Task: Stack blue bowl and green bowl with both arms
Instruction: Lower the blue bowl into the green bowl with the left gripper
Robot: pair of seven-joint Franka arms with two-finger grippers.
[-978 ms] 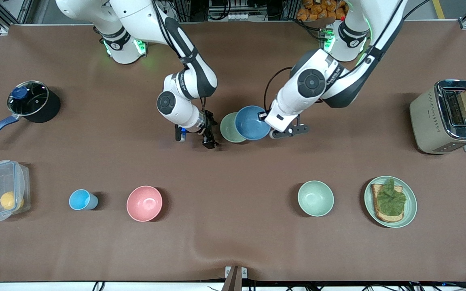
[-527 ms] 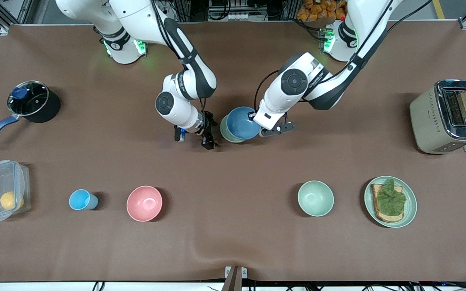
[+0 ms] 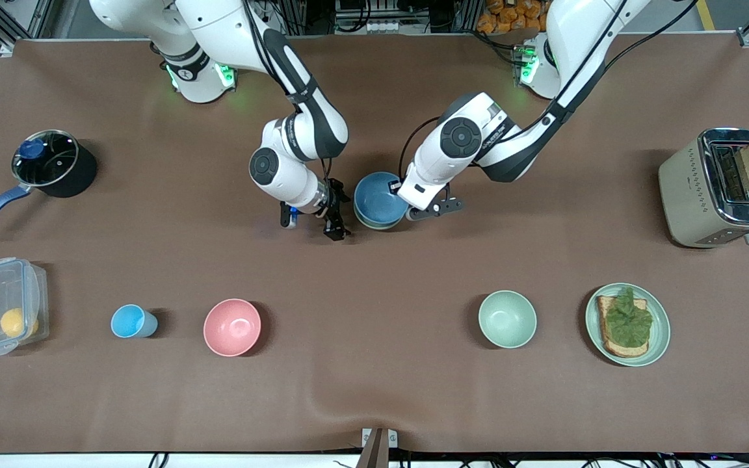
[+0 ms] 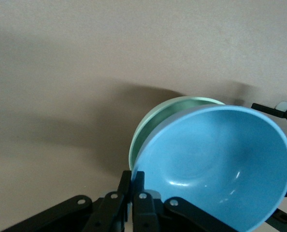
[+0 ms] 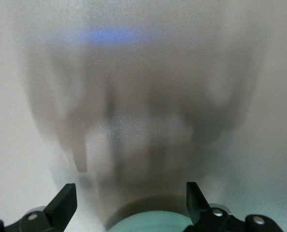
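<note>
Blue bowl (image 3: 378,199) is clamped by its rim in the left tool (image 4: 134,200) and hangs tilted over the green bowl (image 4: 155,123), which sits on the bench (image 3: 374,364) and is nearly covered. Right tool (image 3: 313,221) waits just beside the green bowl, fingers spread, holding nothing. Recommended: level the blue bowl, centre it over the green bowl, lower until seated, then release.

- A robotics lab staged as a kitchen: two white arms are bolted at one edge of a worktop (image 3: 374,403) under a brown cloth.
- Aluminium framing and cable bundles (image 3: 361,16) run along that edge.
- Kitchen props are spread out: toaster (image 3: 719,188), pot (image 3: 56,164), plate (image 3: 659,338) with toast, bowls.
</note>
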